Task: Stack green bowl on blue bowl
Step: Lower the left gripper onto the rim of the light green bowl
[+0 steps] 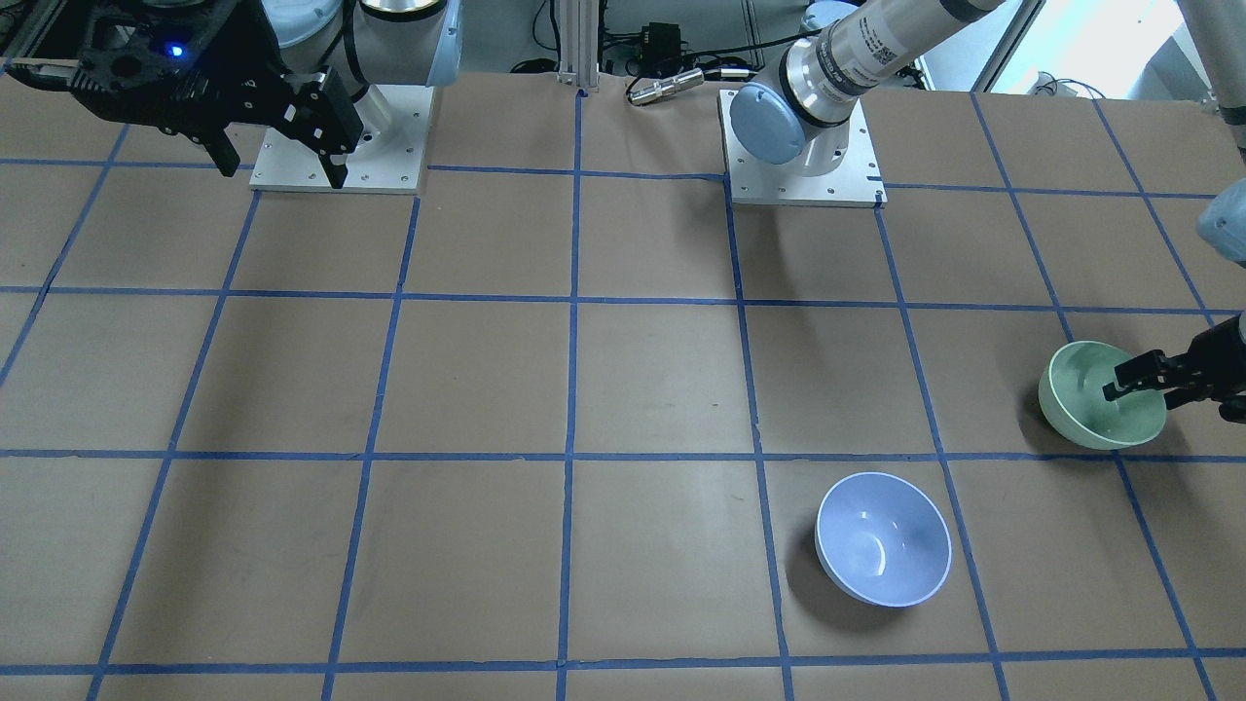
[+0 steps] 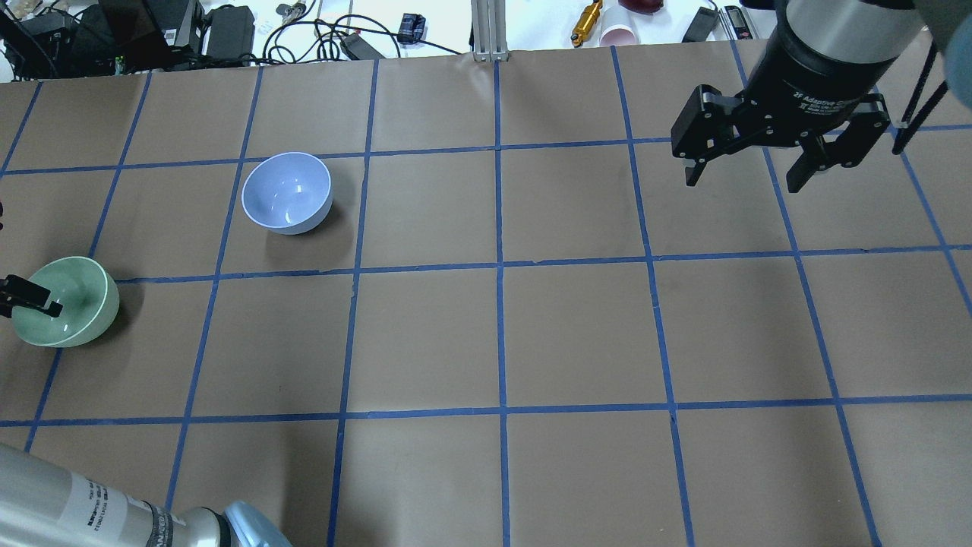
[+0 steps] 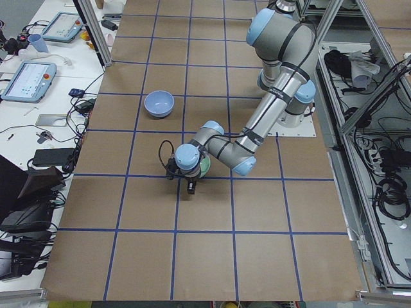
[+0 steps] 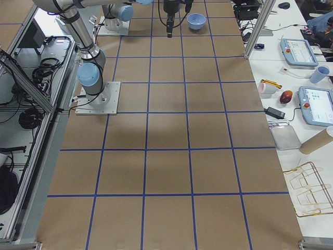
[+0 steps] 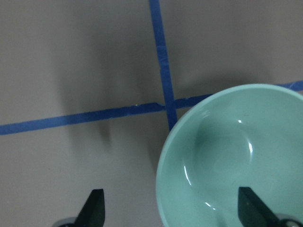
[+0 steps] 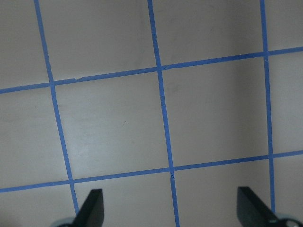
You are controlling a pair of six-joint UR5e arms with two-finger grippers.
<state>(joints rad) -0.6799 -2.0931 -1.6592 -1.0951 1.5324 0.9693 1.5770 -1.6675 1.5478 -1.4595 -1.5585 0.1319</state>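
The green bowl (image 1: 1095, 414) stands upright on my left side; it also shows in the overhead view (image 2: 80, 304). My left gripper (image 1: 1137, 396) is open and low over it. In the left wrist view the gripper (image 5: 171, 194) straddles the bowl's rim: one finger is over the inside of the green bowl (image 5: 236, 156), the other over bare table outside it. The blue bowl (image 1: 883, 538) (image 2: 287, 191) stands upright and empty about one grid square away. My right gripper (image 2: 748, 178) (image 1: 282, 166) is open and empty, high above the other side of the table.
The brown paper table carries a blue tape grid (image 2: 497, 266). The two arm base plates (image 1: 336, 175) (image 1: 803, 185) sit on the robot's side. Cables, a cup and tools (image 2: 615, 30) lie beyond the far edge.
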